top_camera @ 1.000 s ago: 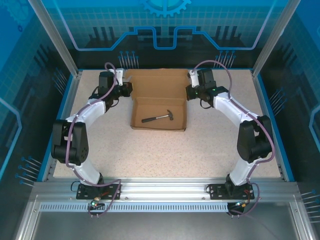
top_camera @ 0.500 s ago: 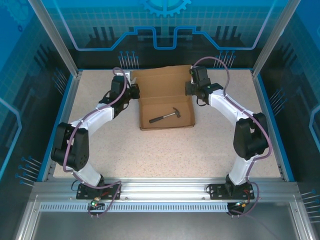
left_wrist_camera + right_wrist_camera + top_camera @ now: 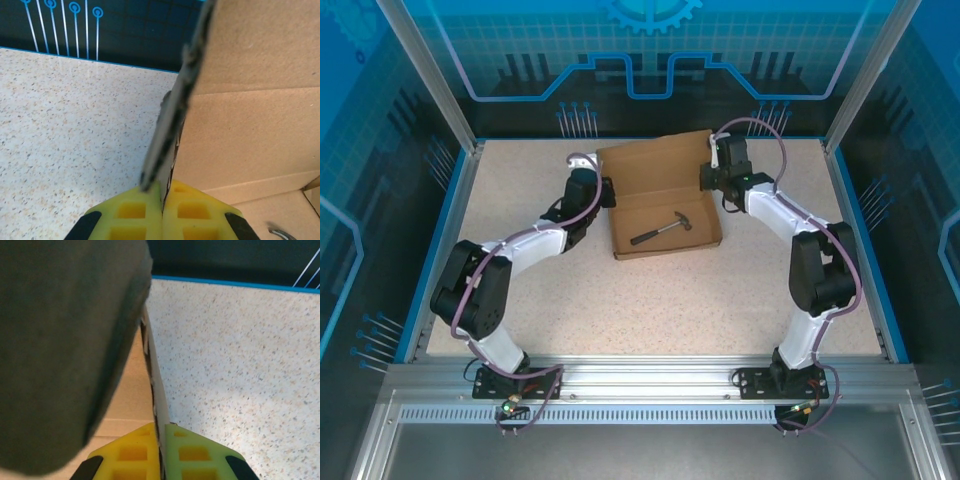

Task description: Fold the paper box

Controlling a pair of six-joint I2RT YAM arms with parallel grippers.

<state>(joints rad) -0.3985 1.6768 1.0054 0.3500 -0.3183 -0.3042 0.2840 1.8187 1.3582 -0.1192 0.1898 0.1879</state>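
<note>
The box [image 3: 665, 205] is plain brown cardboard, matte and faintly fibrous. It forms a shallow rectangular tray with low upright walls, and a broad flap [image 3: 655, 160] rises from its far wall. In the left wrist view the cut edge of the flap shows dark and rough, and a crease runs across the panel behind it. The box sits at the far middle of the table [image 3: 620, 300], a flat top with a pale speckled finish and a blue rim.

The left gripper [image 3: 162, 200] is clenched on the left side of the box's flap, with the thin cardboard edge pinched between its yellow, cell-patterned pads. The right gripper [image 3: 161, 440] clamps the flap's right side the same way. A dark blurred shape sits close to the right wrist lens at upper left; what it is cannot be told.

A small hammer [image 3: 662, 229] with a slim handle and metal head lies loose on the box floor between the two grippers. It lies aslant, its head toward the right. The two arms curve in from either side and flank the box.

The box opens upward. Its long axis runs left to right across the table, skewed a little so that the right end lies farther away than the left. The flap stands along the far long side.
</note>
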